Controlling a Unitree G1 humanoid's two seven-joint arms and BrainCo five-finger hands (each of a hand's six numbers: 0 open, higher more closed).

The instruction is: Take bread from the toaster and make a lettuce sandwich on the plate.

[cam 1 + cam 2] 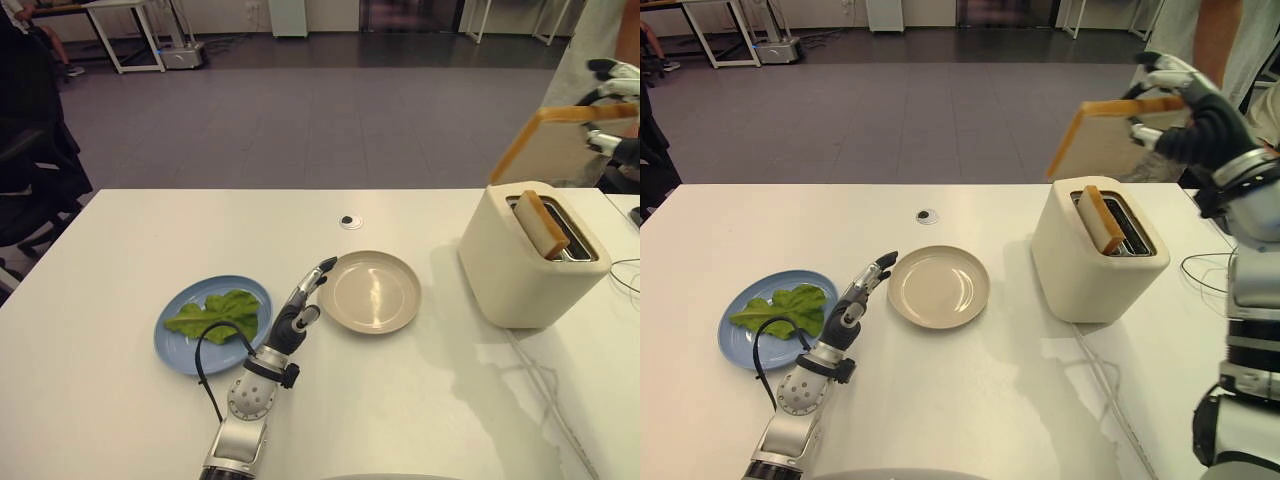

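A cream toaster [1085, 260] stands at the table's right with one bread slice [1101, 220] sticking up from a slot. My right hand [1185, 110] is raised above and behind the toaster, holding a second bread slice [1102, 138] tilted in the air. An empty beige plate [938, 287] sits in the middle. A blue plate [735, 345] to its left carries a lettuce leaf [782, 309]. My left hand [862, 288] rests low over the table between the two plates, fingers straight and open, holding nothing.
A small round black-and-white fitting [927, 215] is set in the table behind the beige plate. A thin cable [1110, 395] trails from the toaster toward the front right. A dark cable [765, 350] loops beside my left wrist.
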